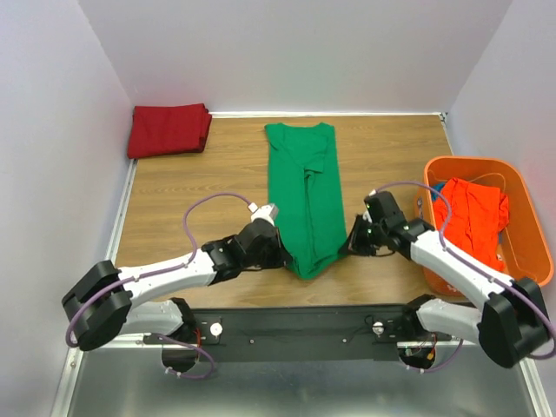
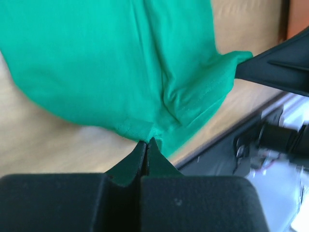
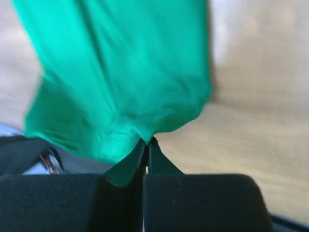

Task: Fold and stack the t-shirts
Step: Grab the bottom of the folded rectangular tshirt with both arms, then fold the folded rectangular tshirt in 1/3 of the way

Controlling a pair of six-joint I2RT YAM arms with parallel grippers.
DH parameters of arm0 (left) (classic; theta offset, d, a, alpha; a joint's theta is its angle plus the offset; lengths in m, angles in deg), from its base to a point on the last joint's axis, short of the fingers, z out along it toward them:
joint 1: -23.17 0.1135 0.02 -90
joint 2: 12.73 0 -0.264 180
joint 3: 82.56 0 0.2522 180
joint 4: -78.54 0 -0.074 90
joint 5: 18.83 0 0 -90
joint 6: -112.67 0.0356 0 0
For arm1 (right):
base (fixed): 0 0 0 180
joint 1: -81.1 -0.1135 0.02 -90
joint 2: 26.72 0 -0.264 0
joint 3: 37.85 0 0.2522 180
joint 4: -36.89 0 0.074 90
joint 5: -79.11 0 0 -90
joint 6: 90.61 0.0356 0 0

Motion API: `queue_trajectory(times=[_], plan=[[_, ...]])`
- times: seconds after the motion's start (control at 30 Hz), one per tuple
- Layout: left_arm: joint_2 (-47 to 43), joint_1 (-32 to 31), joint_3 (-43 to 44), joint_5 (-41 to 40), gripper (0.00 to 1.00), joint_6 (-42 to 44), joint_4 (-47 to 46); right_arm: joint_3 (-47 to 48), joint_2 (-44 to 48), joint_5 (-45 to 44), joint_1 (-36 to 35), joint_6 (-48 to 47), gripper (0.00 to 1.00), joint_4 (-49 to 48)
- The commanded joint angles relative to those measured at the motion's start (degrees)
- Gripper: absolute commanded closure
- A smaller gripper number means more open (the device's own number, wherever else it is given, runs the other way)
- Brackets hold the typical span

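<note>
GRIP: left gripper (image 2: 147, 143) and right gripper (image 3: 146, 141) each clamped on a near hem corner of green t-shirt (image 1: 300, 200) | POSITION: cloth extends away beyond both pinches, on table (image 1: 200, 182) | HANDLING: light, limp, likely to sag and wrinkle; hold at hem corners, keep hem taut.

The green t-shirt (image 1: 302, 195) lies at the centre of the frame, folded lengthwise into a long narrow strip, collar end toward the top, lower end bunched and pinched at both corners; the dark red t-shirt (image 1: 169, 130) sits folded at upper left; the orange-red t-shirt (image 1: 473, 217) lies crumpled in the basket (image 1: 469, 162) at right.
</note>
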Motion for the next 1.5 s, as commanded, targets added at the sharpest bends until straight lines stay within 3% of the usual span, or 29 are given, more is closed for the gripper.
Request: queue_trajectory(times=[0.0,0.27,0.67,1.47], plan=[[3.21,3.55,3.84,-2.51,1.0,3.51,-2.16,6.9,-6.9,-7.5,0.0,-2.17,0.93,-3.42],[11.3,13.83,12.89,-2.59,1.0,8.51,-5.84,17.01,-22.56,-15.93,0.08,-3.49,0.94,-11.95],[27.82,20.87,26.86,-3.03,1.0,10.19,-7.79,34.24,-39.62,-25.25,2.98,-5.77,0.94,-14.59],[37.67,28.25,37.33,-1.89,1.0,10.8,-6.12,47.26,-50.09,-16.29,9.14,-7.01,0.94,-18.37]])
